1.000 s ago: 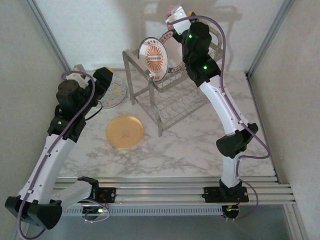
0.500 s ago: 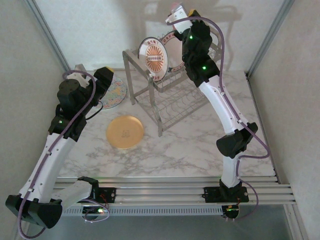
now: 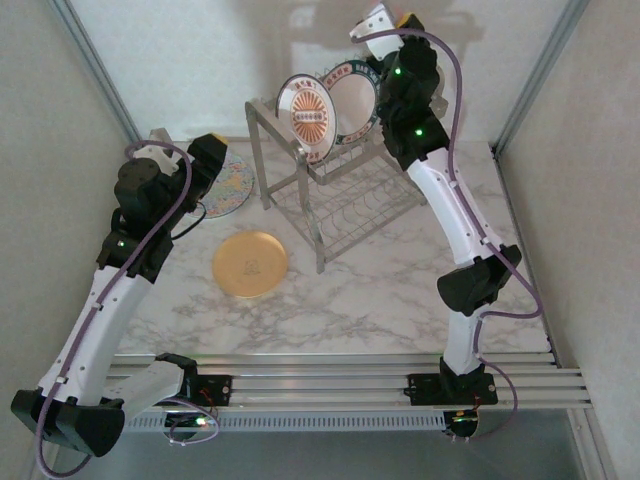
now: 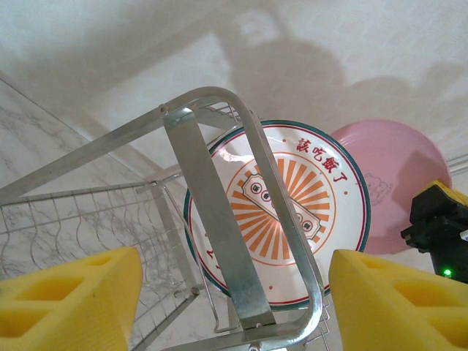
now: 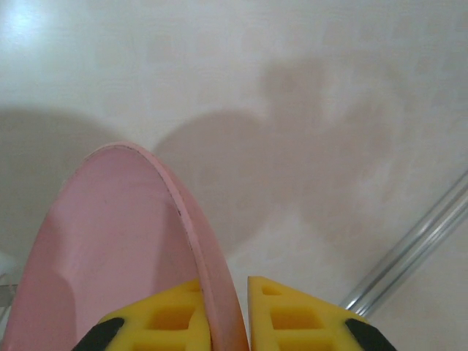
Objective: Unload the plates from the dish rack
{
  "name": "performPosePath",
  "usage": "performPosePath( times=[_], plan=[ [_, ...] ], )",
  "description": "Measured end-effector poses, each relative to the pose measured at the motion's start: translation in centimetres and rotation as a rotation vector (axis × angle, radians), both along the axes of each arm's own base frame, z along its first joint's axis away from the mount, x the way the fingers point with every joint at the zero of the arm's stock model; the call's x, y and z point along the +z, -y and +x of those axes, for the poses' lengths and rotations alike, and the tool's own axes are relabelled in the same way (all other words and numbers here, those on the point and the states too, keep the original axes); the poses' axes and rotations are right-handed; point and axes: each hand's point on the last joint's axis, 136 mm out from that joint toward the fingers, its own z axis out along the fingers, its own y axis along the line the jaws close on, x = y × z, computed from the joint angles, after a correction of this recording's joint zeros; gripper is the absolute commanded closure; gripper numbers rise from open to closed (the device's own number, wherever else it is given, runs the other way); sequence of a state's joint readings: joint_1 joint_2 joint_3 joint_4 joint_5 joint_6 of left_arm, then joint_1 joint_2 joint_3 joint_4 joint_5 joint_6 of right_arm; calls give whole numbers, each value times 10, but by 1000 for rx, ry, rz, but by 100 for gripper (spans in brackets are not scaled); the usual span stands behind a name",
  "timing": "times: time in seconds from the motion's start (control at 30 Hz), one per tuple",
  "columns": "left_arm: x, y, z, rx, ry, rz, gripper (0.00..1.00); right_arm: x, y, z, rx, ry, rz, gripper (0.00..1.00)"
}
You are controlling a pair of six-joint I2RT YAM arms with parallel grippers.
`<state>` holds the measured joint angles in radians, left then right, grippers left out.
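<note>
The right gripper [image 5: 228, 314] is clenched on the rim of the pink plate [image 5: 110, 241]. In its wrist view the yellow pads [image 5: 157, 322] press the thin edge from both sides. The plate is nearly edge-on there, its rim curving up and left from the pads against the pale wall [image 5: 307, 80]. A metal post [image 5: 409, 248] crosses the lower right corner.

From the left wrist the pink plate shows as a disc to the right of the medallion plate [image 4: 281, 212], which hides its lower left part. The right gripper's black body sits at its right edge. Whether it is free of the rack [image 3: 340, 200] cannot be told.

The medallion plate stands upright at the left end of the rack's upper tier. In the top view a rimmed plate [image 3: 352, 100] stands upright just behind it. The right arm reaches high over the rack's far right end.

The left gripper [image 4: 234, 300] is released, its pads spread wide with nothing between them. The rack's top frame and the medallion plate lie beyond the gap. In the top view this gripper hovers at the left of the table [image 3: 400, 290], over the edge of a speckled plate [image 3: 232, 185] that lies flat near the rack's left leg. An orange plate [image 3: 250, 263] lies flat nearer the arm bases, apart from both the speckled plate and the rack.
</note>
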<state>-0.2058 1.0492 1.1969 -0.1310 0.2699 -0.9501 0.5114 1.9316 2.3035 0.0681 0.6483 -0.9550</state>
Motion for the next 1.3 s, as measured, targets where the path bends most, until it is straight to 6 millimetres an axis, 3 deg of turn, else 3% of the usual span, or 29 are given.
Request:
performPosePath(
  times=[0.17, 0.33, 0.57, 0.8, 0.93, 1.1, 1.3],
  plan=[
    [8, 2, 1, -7, 14, -3, 32, 14, 11, -10, -20, 35, 22, 100],
    [30, 16, 3, -49, 67, -13, 31, 40, 24, -31, -28, 98, 68, 100],
    [81, 63, 6, -175, 191, 6, 28, 83, 49, -80, 31, 207, 231, 100],
    [112, 126, 16, -309, 287, 64, 27, 110, 66, -131, 222, 270, 435, 100],
    [121, 161, 25, -368, 324, 101, 27, 114, 63, -144, 341, 260, 525, 100],
    [123, 202, 38, -428, 357, 141, 25, 101, 44, -142, 482, 180, 615, 100],
    [121, 222, 54, -448, 368, 167, 25, 81, 21, -135, 598, 63, 691, 100]
  ],
)
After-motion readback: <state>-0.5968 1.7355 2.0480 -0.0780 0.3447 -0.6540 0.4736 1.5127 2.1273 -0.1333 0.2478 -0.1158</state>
